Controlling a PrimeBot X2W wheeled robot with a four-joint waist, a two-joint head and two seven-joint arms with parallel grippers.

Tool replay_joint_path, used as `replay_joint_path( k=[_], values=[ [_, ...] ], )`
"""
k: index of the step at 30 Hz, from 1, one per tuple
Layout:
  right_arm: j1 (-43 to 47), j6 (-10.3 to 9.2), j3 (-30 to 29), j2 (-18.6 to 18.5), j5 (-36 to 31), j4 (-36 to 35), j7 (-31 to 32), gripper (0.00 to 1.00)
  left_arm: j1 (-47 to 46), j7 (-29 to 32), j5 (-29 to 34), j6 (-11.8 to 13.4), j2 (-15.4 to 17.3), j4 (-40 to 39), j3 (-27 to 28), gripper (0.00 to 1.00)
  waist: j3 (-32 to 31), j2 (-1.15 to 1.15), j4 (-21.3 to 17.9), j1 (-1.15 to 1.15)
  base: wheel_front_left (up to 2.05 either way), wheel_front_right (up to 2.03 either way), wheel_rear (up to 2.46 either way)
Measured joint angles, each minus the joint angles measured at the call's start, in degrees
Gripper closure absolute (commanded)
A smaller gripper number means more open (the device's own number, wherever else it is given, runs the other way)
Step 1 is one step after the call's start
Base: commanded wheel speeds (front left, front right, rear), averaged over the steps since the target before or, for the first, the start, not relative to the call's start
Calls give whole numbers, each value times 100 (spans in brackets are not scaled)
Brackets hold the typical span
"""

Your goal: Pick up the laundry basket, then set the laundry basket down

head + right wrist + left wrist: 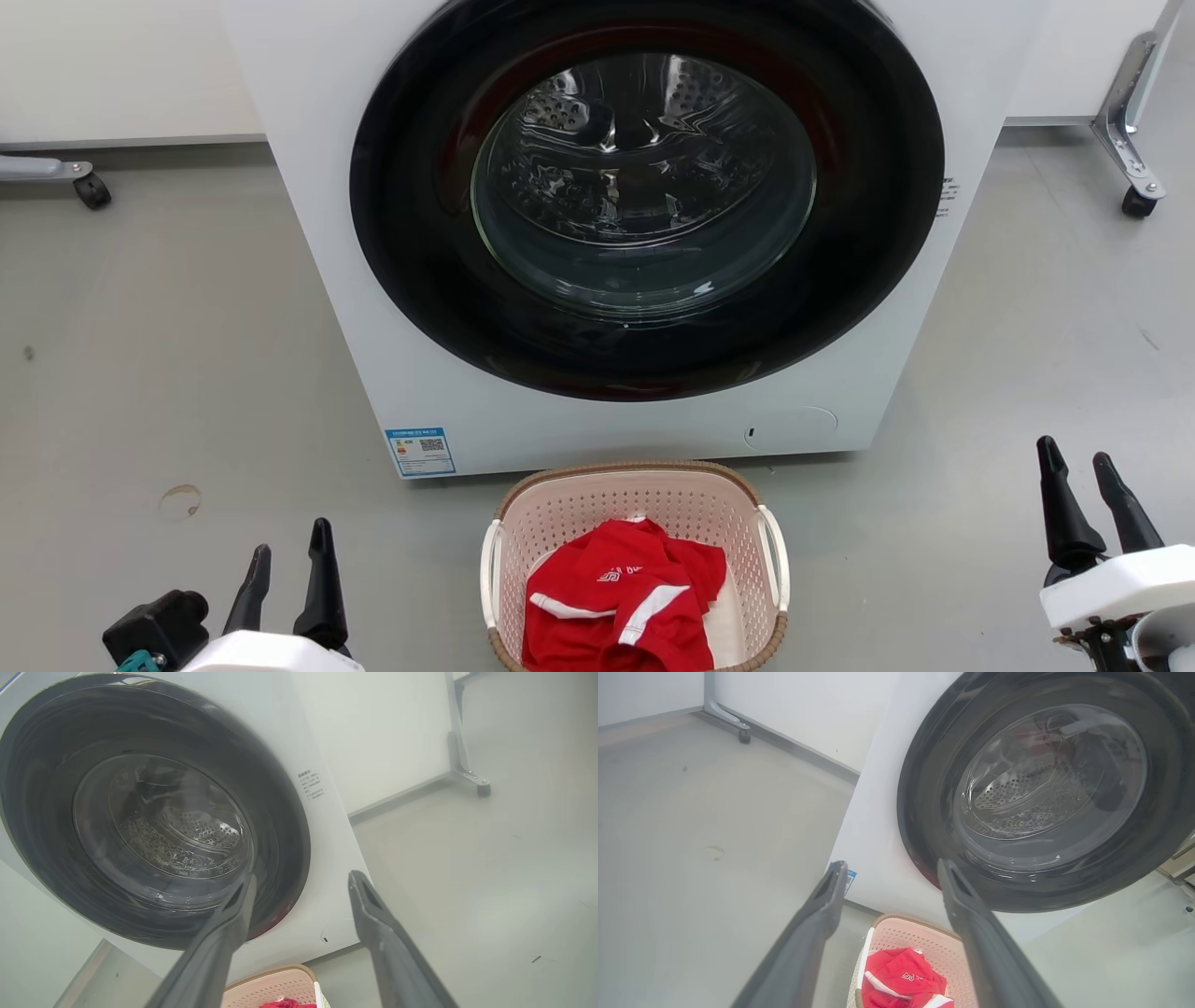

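A: Where is the laundry basket (653, 504) set?
B: On the floor (140, 373), just before the washing machine (327, 233).
A: Why are the left end effector (291, 539) and right end effector (1075, 452) spread?
B: Nothing is gripped yet; its white handles (776, 560) are likely intended.

The pale pink perforated plastic laundry basket (597, 509) had a matt, brown woven-look rim, and the red cloth (621, 597) in it looked soft. The white washing machine (317, 233) looked smooth, its round glass door (644, 187) glossy.
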Motion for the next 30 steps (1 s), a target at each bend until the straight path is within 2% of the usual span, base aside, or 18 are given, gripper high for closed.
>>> replay_joint_path(
  k=[30],
  values=[
    [-121, 7, 367, -165, -1597, -37, -453, 0, 165, -357, 1601, 503, 350, -399, -489, 0, -31, 0, 6, 0, 0, 0, 0]
  ],
)
